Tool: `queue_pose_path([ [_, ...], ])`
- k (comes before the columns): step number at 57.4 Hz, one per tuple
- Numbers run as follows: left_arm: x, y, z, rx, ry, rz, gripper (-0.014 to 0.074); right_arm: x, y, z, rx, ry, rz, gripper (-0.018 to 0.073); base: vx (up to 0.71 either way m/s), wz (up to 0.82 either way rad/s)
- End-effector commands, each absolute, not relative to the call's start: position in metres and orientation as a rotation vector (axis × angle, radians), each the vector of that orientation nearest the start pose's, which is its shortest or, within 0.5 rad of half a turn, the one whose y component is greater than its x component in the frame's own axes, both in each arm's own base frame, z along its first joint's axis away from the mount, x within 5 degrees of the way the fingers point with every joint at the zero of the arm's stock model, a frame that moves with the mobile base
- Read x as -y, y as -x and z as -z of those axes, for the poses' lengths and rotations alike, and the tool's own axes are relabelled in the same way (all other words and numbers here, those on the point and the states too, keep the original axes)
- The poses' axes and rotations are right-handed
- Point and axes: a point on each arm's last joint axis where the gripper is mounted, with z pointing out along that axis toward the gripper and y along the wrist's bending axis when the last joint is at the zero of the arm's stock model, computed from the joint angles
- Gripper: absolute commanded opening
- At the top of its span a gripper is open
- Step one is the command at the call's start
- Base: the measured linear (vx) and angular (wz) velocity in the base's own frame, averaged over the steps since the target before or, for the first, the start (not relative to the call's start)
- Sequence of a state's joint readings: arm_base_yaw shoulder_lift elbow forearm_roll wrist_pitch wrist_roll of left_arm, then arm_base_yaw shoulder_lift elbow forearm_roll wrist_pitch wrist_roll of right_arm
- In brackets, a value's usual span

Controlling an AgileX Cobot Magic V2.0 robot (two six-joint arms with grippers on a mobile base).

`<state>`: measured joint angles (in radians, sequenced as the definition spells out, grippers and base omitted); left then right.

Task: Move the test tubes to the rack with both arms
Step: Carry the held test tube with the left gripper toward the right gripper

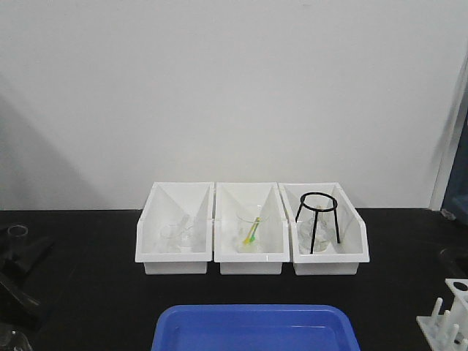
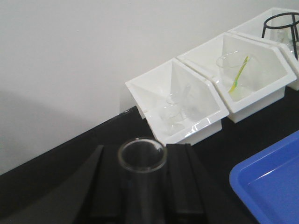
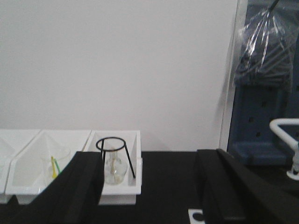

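Observation:
My left gripper (image 2: 141, 153) is shut on a clear glass test tube (image 2: 141, 184), which stands upright between the black fingers with its open rim up. In the front view this tube (image 1: 17, 232) and the left gripper (image 1: 20, 257) are at the far left edge, over the black table. The white rack (image 1: 447, 320), with its pegs and holed top plate, sits at the front right corner. A corner of the rack (image 3: 198, 216) shows in the right wrist view. My right gripper (image 3: 152, 161) is open wide and empty, above the table near the rack.
Three white open-front bins (image 1: 178, 257) stand in a row at the back against the wall. They hold a beaker, a beaker with yellow-green droppers (image 1: 252, 232), and a black tripod stand (image 1: 319, 219) over a flask. A blue tray (image 1: 254, 330) lies at the front centre.

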<state>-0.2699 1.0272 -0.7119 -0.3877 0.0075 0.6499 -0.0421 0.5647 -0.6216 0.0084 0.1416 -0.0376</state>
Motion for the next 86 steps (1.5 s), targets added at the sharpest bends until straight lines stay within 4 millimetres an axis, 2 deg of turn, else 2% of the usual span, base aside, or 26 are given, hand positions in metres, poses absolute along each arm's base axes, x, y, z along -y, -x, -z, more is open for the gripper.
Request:
queue_pose_path([
  [1, 0.06, -0.215, -0.356, -1.635, -0.38, 0.05, -0.0022, 0.005, -0.126, -0.374, -1.547, -0.004, 0.06, 0.0468, 0.0, 0.0],
  [9, 0.062, -0.215, -0.358, -1.634, -0.344, 0.094, -0.0022, 0.006, -0.147, -0.361, -1.64, -0.005, 0.057, 0.0468, 0.0, 0.0],
  [20, 0.084, -0.209, -0.359, -1.595, -0.402, 0.173, -0.0022, 0.003, -0.178, -0.342, -1.751, 0.013, 0.033, 0.0463, 0.0, 0.0],
  [28, 0.104, -0.212, -0.353, -1.595, -0.395, 0.271, -0.0022, -0.016, -0.202, -0.329, -1.769, 0.099, -0.037, 0.0445, 0.0, 0.0],
  [37, 0.129, -0.217, -0.347, -1.565, -0.386, 0.362, -0.0022, -0.053, -0.221, -0.316, -1.748, 0.236, -0.146, 0.043, 0.0, 0.0],
  [53, 0.191, -0.235, -0.361, -1.524, -0.512, 0.464, -0.0022, -0.117, -0.222, -0.302, -1.673, 0.448, -0.331, 0.0435, 0.0, 0.0],
  [62, 0.22, -0.241, -0.362, -1.519, -0.548, 0.513, -0.0022, -0.143, -0.217, -0.298, -1.619, 0.519, -0.41, 0.0505, 0.0, 0.0],
  [73, 0.242, -0.238, -0.363, -1.512, -0.581, 0.566, -0.0022, -0.151, -0.218, -0.297, -1.602, 0.492, -0.463, 0.0531, 0.0, 0.0],
  [86, 0.245, -0.236, -0.364, -1.517, -0.54, 0.617, -0.0022, -0.151, -0.217, -0.301, -1.574, 0.441, -0.518, 0.0531, 0.0, 0.0],
])
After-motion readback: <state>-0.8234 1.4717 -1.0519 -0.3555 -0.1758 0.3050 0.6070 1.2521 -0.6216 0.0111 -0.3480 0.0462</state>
